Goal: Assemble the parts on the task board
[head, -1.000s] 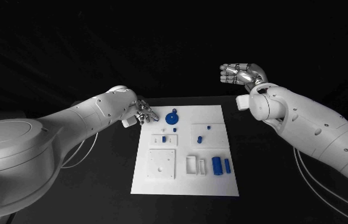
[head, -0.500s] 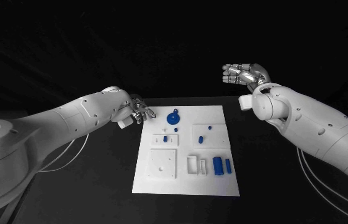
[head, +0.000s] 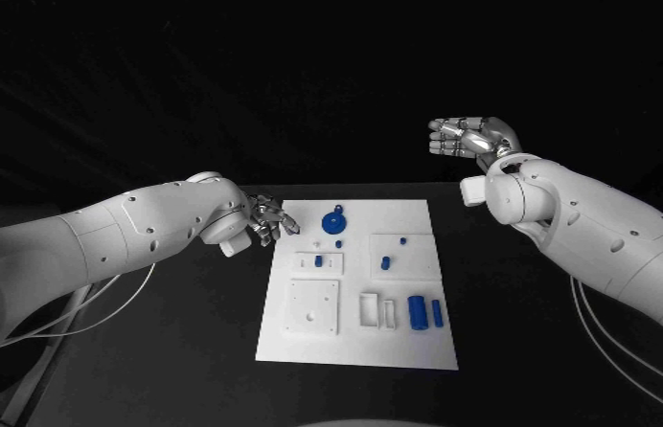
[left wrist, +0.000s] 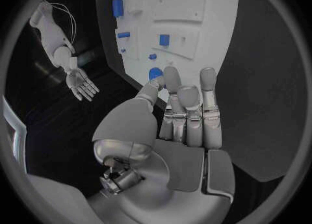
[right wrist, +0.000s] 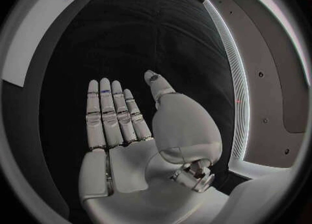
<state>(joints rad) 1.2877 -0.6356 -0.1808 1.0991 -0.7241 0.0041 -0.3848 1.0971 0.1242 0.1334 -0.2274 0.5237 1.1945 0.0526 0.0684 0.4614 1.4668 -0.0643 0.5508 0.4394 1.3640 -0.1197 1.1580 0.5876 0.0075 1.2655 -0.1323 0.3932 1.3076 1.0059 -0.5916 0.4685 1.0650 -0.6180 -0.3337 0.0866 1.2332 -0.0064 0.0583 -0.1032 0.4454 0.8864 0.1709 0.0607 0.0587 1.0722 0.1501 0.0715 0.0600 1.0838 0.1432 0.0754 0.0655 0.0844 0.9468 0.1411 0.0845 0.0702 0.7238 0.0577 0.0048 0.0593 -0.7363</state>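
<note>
Your task board (head: 353,341) lies at the centre of the black table (head: 180,350), long side running toward twelve o'clock. At its twelve o'clock end sits the round blue part (head: 333,222), with a small loop at its top. Toward the six o'clock end, on the three o'clock side, two upright blue bars (head: 416,311) stand side by side next to a white frame (head: 371,310). A blue block (head: 319,262) and two small blue pegs (head: 388,259) sit across the middle, and a raised white square plate (head: 311,307) takes the nine o'clock side below them.

Your left hand (head: 262,221) hovers just off the board's nine o'clock edge, near the round blue part but not touching it. From the left wrist view, the left hand (left wrist: 185,115) has its fingers straight and close together, thumb tip meeting the index fingertip, holding nothing.

Your right hand (head: 469,140) is raised well away, out past the board's far corner toward one o'clock. The right wrist view shows the right hand (right wrist: 127,125) flat, fingers extended side by side, thumb apart, palm bare.
</note>
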